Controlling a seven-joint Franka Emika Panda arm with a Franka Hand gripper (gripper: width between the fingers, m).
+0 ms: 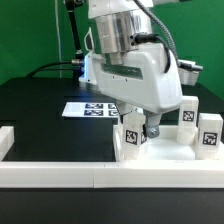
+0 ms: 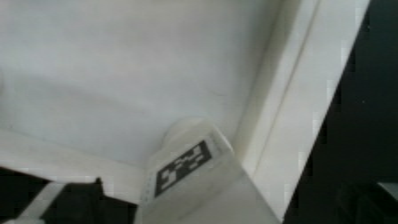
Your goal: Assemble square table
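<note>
running along the near edge of the exterior view is the long low white border rail (image 1: 60,172), with 1 short return at the exterior view's left. just behind it lies the white square panel (image 1: 165,155), flat on the black table (image 1: 40,110), and on it stand tagged white legs: i count 4 in the exterior view, 1 (image 1: 131,139) just beside the gripper (image 1: 151,128), 2 (image 1: 210,137) at the exterior view's right, and 1 (image 1: 186,113) a little farther back, though the arm hides part of the group so the count is not certain. the gripper hangs low over the panel with its silver fingers apart, and nothing sits between them that i can see; the wrist view shows only white panel surface, its rim and 1 tagged leg (image 2: 192,165) close by, no fingertips, so i read the jaws as wide and empty rather than clamped on anything. farther back lies 1 marker board (image 1: 92,109), and beyond it a green backdrop. my worry from here: the nearest leg stands upright right beside the fingers, so a sideways move or a careless lift could clip it and topple it into its neighbours. a leg that rolls off the panel would be harder to find and grasp.
</note>
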